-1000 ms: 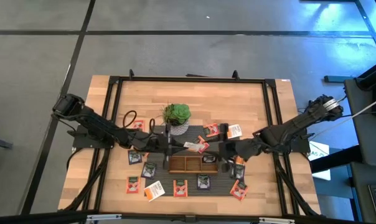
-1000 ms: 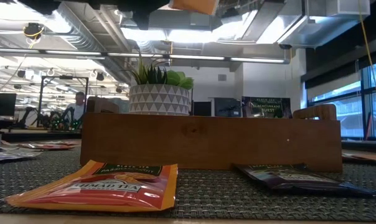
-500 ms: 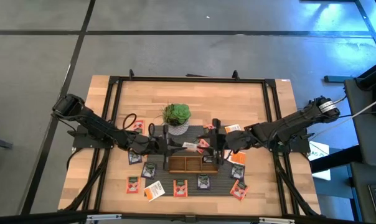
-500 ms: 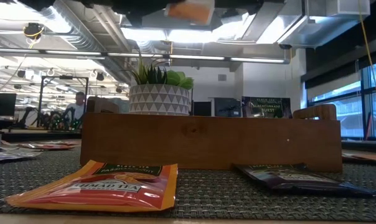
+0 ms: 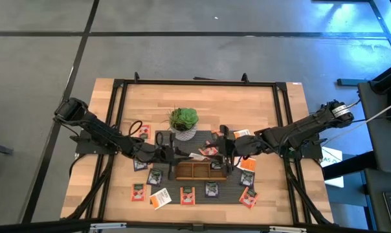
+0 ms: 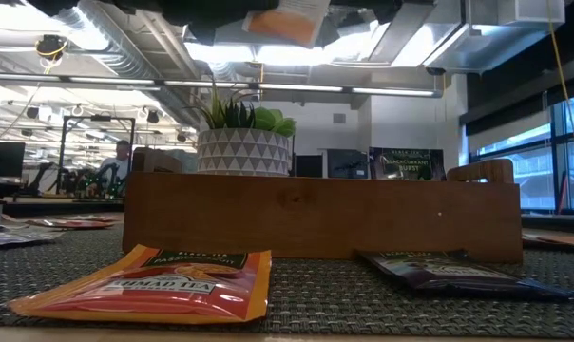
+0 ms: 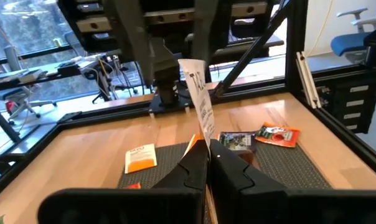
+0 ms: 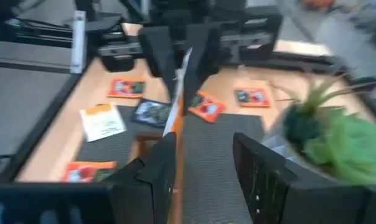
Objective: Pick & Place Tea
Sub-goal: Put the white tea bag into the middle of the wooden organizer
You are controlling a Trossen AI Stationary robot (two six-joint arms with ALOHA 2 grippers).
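Pinching the white-and-orange tea sachet point(image 7: 202, 106) by its side edge in my clamped left gripper point(image 7: 209, 163) above the wooden tray point(image 5: 199, 171), I judge it light, thin and floppy, while my right gripper point(image 8: 203, 167) stands open beside it.

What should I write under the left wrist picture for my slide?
Left hand pinching a white-and-orange tea sachet upright above the table.

orange sachet point(image 6: 154, 283): "AHMAD TEA" | other print: unreadable
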